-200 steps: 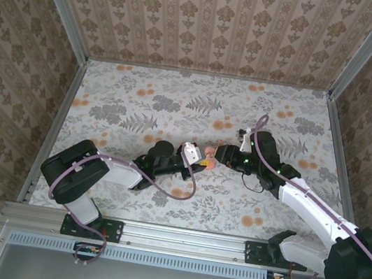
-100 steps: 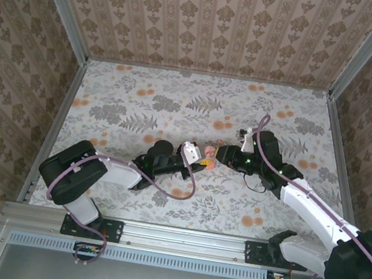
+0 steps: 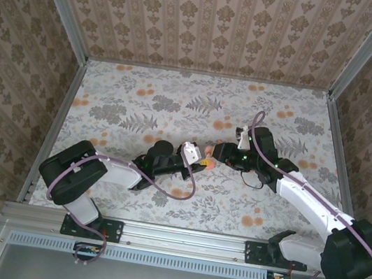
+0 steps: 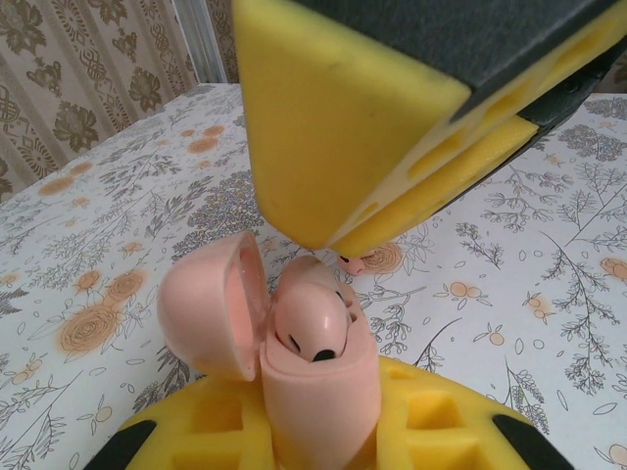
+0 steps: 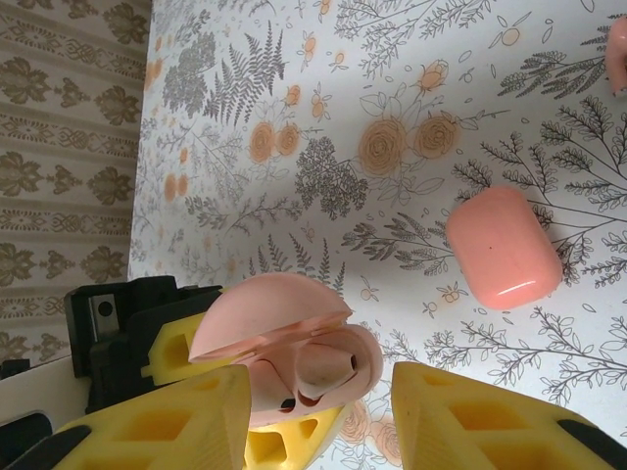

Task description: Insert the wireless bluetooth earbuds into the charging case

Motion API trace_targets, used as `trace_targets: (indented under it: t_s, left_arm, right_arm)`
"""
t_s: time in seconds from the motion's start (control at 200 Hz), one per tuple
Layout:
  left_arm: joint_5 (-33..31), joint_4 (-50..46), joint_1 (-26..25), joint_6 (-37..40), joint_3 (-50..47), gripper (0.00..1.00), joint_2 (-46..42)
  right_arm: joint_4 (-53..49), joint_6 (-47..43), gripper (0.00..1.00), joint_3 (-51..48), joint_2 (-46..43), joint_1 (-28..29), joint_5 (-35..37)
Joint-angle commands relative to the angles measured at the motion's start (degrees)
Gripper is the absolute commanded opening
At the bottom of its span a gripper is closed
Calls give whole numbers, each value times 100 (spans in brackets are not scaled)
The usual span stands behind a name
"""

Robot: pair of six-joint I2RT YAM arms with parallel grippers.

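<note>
**One bud in the case, and the seating needs care**

One earbud (image 4: 312,328) stands in the charging case (image 4: 318,401), its rounded top above the rim. I cannot tell if it is pressed fully down. The case is near the middle of the counter (image 3: 142,104). Its hinged lid (image 4: 211,313) is swung open toward 9 o'clock in the left wrist view.

The left pincer (image 3: 199,158) is closed tight on the lower body of the case, with one yellow finger on each side. The right pincer (image 5: 318,392) hovers just above the open case, reaching in from 3 o'clock in the top view. Its fingers stand partly apart, and I see nothing held between them.

A pink rounded piece (image 5: 503,250) lies on the counter at about 2 o'clock from the case in the right wrist view. I cannot say what it is. A small pink thing (image 4: 353,262) lies on the counter behind the right fingers. It may be the second bud, but it is too small to tell.

In my judgement the step in hand is to seat this bud properly. The left grip should hold firm and level, so the case does not twist. The right pincer should press lightly, straight along the well. It should stay away from the lid at 9 o'clock, because a push there could close the lid on the bud. When lifting away, the right fingers should be open wide enough not to drag the bud out.
</note>
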Motion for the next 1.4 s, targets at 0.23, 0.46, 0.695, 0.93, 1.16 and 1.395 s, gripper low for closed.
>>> trace_targets:
  t_s: [0.23, 0.46, 0.695, 0.93, 1.16, 1.395]
  left_arm:
    - [23, 19, -56, -124, 83, 9, -172]
    - [14, 19, -50, -114, 74, 9, -190]
    - [27, -1, -57, -123, 65, 9, -248]
    - [210, -12, -9, -331, 69, 9, -422]
    - [734, -16, 195, -798, 55, 9, -747]
    - [1972, -102, 654, -1591, 237, 9, -1047]
  right_arm:
    - [-53, -119, 43, 145, 186, 75, -12]
    - [-80, -159, 43, 123, 305, 114, -12]
    - [-283, -336, 44, 180, 59, 86, 134]
    - [-203, -666, 48, -19, -829, -246, 221]
    - [295, -1033, 51, -401, -1497, -865, -477]
    - [751, -1454, 56, -377, -1770, -1475, -1355]
